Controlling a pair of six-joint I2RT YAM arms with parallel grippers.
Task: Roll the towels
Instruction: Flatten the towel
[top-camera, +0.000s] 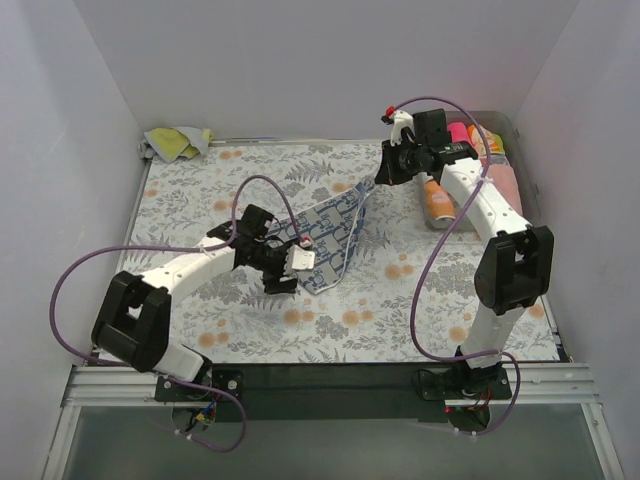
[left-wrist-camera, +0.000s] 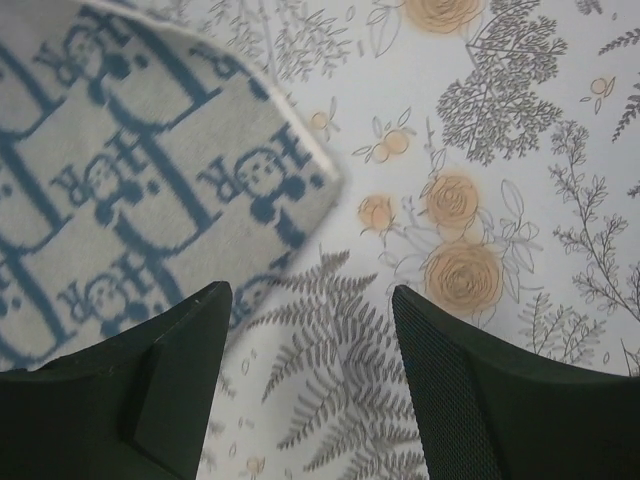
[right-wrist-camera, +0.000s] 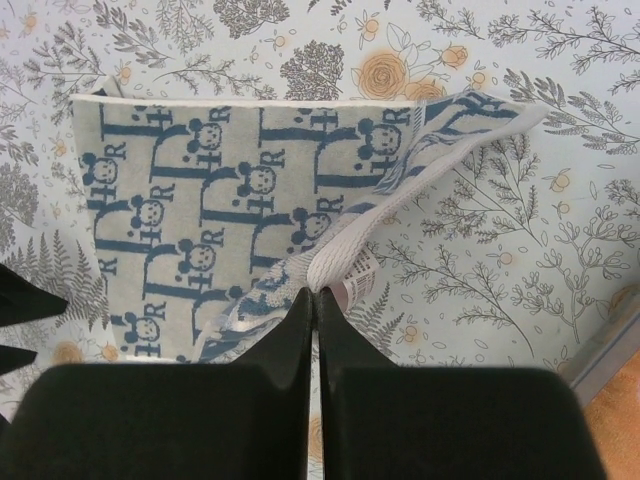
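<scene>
Right gripper (right-wrist-camera: 315, 297), jaws closed, pinches a lifted corner of the blue-printed towel (right-wrist-camera: 200, 200), which lies spread at mid-table on the floral cloth (right-wrist-camera: 480, 250). Left gripper (left-wrist-camera: 308, 295) hangs open over the towel's other end, one finger above its edge, gripping nothing. A yellow-green towel (top-camera: 180, 142) sits crumpled in the far left corner.
</scene>
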